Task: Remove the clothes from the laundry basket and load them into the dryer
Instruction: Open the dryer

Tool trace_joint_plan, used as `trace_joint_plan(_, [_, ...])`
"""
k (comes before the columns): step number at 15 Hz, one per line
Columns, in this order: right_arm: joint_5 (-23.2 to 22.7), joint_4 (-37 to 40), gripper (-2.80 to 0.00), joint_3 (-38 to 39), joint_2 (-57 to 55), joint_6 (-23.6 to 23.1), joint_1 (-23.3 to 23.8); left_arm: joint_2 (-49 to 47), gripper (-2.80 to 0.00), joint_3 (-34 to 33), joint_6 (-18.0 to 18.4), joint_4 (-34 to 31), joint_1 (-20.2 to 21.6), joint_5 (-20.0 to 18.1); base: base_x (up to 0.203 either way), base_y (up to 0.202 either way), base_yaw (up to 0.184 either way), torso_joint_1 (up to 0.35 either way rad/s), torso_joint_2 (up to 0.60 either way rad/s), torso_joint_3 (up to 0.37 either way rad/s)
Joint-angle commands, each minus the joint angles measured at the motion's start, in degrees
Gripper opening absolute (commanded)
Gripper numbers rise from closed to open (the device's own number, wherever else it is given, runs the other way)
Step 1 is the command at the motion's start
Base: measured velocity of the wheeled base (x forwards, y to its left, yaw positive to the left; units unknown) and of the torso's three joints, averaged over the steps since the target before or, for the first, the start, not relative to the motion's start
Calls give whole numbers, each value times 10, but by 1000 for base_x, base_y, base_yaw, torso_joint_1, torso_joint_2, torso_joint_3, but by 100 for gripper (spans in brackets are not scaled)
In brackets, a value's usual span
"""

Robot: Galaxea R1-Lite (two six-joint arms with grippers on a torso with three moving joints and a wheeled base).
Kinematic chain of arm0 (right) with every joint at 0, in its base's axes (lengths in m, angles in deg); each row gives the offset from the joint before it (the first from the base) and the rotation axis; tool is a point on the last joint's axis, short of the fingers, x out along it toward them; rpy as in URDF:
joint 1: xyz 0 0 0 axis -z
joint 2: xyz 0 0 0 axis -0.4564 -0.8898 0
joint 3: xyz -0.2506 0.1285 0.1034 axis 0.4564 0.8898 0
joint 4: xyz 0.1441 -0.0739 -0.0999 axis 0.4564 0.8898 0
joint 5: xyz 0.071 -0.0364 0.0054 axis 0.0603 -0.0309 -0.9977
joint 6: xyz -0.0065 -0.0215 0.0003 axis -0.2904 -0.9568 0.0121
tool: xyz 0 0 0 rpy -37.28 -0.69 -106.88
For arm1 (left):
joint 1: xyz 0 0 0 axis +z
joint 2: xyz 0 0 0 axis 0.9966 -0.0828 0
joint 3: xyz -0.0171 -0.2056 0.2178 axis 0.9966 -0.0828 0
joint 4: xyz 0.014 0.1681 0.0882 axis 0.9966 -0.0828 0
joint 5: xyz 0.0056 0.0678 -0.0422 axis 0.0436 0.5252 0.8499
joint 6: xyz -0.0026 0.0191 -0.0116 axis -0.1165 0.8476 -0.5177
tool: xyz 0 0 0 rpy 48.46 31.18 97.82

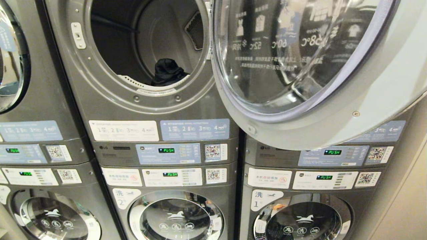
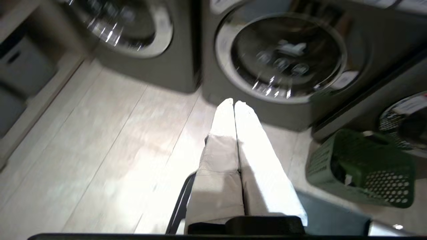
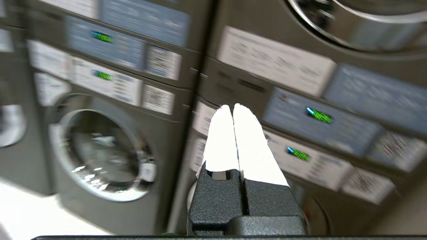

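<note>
Right now, dryer (image 1: 146, 50): upper drum of the middle stack, mouth wide open in the head view.
Dryer door (image 1: 317, 66): swung out on the right-hand side, glass bowl facing us, its lower rim hanging across the top of the neighbouring stack's control panels.
Dark garment (image 1: 167, 72): bunched up inside the drum, sitting just behind the front lip, a touch right of centre.
Control panels (image 1: 166, 163): two rows under the open drum, green displays lit.
Lower washer doors (image 1: 176, 216): shut, glass fronts along the bottom of each stack.
Arms: neither one shows in the head view.
Left gripper (image 2: 233, 104): white fingers pressed together tip to tip, nothing between them, pointing down over the pale floor (image 2: 100, 150) just in front of a lower washer door.
Laundry basket (image 2: 363, 166): green, perforated walls, standing on the floor against the foot of the machines, well off to one side of the left gripper; something dark and a scrap of white lie inside, too unclear to name.
Right gripper (image 3: 233, 108): fingers closed flat against each other, empty, aimed at the machine fronts where two stacks meet, level with the control panels.
Blur: both wrist views are smeared, so fine detail there is hard to read.
</note>
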Motion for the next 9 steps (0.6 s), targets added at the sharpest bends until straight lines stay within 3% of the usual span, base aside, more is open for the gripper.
trace_joint_plan(1, [-38, -13, -280, -63, -146, -1, -1, 48, -280, -8, -5, -43, 24, 13, 0, 0, 0, 0, 0, 0])
trace_joint_plan(3, [-62, -68, -280, -132, -290, 6, -2, 50, -280, -33, -7, 5, 26, 0, 0, 0, 0, 0, 0, 0])
trace_joint_plan(5, [-90, -143, -280, -205, -405, 24, -12, 50, -280, -66, 4, 128, 26, -73, 0, 0, 0, 0, 0, 0])
trace_joint_plan(7, [-142, -199, -280, -287, -477, 44, -53, 50, -280, -119, 68, 216, 26, -177, 0, 0, 0, 0, 0, 0])
trace_joint_plan(8, [-166, -214, -280, -310, -495, 60, -87, 50, -280, -146, 93, 232, 26, -199, 0, 0, 0, 0, 0, 0])
trace_joint_plan(9, [-177, -221, -280, -332, -507, 76, -116, 47, -280, -159, 90, 238, 23, -207, 0, 0, 0, 0, 0, 0])
